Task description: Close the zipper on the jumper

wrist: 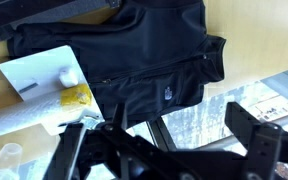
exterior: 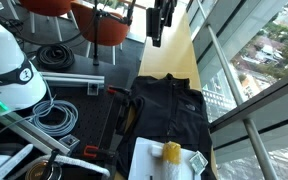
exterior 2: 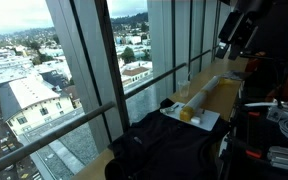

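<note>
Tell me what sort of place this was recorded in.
Probably a high-floor office or lab: tall windows overlook city rooftops, with orange chairs and coiled cables nearby.

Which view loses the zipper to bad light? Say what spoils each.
In an exterior view the jumper is daylit but black, its detail faint; in an exterior view the jumper is backlit by the windows, nearly a silhouette; in the wrist view the zipper shows as a faint seam, the gripper dark and blurred up close.

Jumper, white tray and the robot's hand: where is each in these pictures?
jumper [exterior: 174, 110], an exterior view, middle of its black front.
white tray [exterior: 147, 162], an exterior view, bare left part.
hand [exterior: 157, 40], an exterior view, between its fingertips.
</note>
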{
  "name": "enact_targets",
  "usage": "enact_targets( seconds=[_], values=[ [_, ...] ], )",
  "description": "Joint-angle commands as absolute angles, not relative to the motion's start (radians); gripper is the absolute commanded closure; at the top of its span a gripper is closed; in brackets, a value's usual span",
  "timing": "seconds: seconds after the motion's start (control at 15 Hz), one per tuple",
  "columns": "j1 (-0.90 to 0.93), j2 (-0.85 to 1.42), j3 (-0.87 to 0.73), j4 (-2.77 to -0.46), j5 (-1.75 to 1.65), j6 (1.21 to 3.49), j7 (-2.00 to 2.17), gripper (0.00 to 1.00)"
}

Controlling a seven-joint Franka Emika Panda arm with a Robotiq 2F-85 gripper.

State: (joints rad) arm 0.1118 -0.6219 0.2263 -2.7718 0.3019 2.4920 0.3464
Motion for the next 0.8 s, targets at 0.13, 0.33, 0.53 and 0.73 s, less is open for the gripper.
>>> enact_targets(
  seconds=[0.13, 0.33, 0.53, 0.73],
  values=[
    [0.131, -0.273, 0.055, -2.662, 0.324, 2.648, 0.115, 0.00],
    [0.122, -0.104, -0.007, -2.573, 0.342, 2.649, 0.001, 0.00],
    [0.093, 0.060, -0.016, -2.473, 0.347, 2.669, -0.086, 0.00],
    [0.060, 0.190, 0.015, -2.389, 0.325, 2.731, -0.129, 0.00]
  ],
)
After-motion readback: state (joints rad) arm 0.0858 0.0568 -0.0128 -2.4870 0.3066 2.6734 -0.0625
